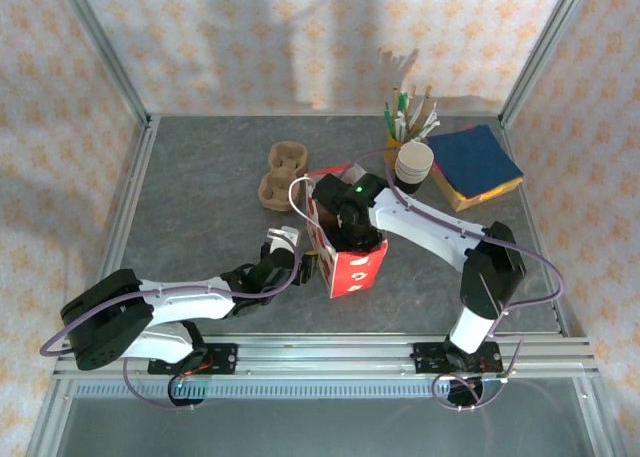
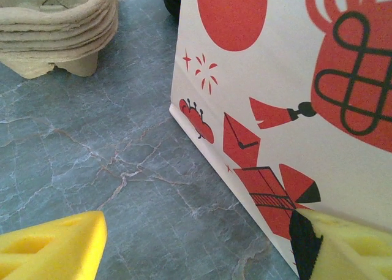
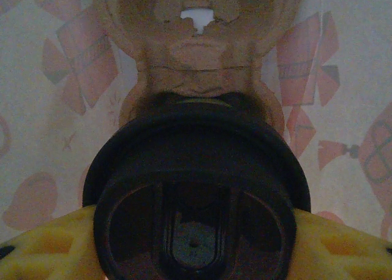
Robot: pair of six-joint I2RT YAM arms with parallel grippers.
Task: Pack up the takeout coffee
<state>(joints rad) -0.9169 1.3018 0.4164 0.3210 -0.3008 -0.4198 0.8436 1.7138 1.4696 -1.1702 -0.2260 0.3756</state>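
Black lid of the takeout coffee (image 3: pixel 196 194) sits lower centre in my right wrist view, yellow fingers (image 3: pixel 43 252) pressed against both sides. My right gripper (image 3: pixel 196 255) is clamped on the cup inside the red-and-white paper bag (image 1: pixel 352 262), mid-frame on the grey stone-patterned table (image 1: pixel 200 167). Patterned walls (image 1: pixel 60 97) enclose it. My left arm lies low at lower left. My left gripper (image 2: pixel 196 249) is beside the bag wall, fingers apart and empty.
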